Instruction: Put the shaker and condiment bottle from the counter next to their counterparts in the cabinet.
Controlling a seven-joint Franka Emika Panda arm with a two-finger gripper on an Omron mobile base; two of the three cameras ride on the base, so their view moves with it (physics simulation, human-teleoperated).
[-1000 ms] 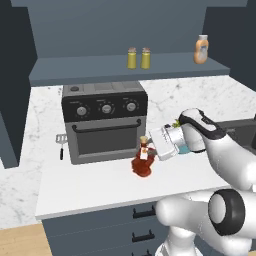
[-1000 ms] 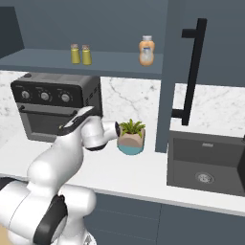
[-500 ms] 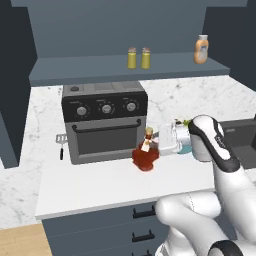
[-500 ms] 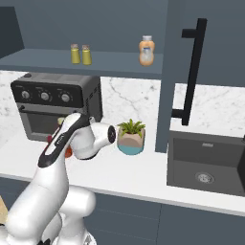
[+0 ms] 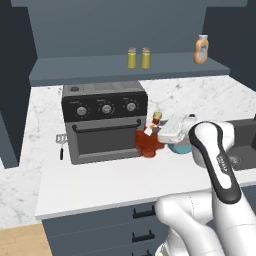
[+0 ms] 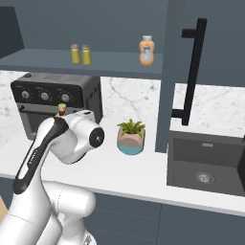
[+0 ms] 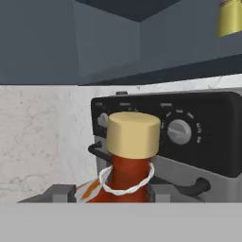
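Condiment bottle higher than before, gripper clamped around its neck.

Even, soft rendered light with no glare anywhere. The plain white bench is the brightest surface, while the dark blue-grey wall cabinet recedes into dimness. No shadow shows under the black toaster oven. The hand view is coarse and slightly soft; edges stay straight, without distortion
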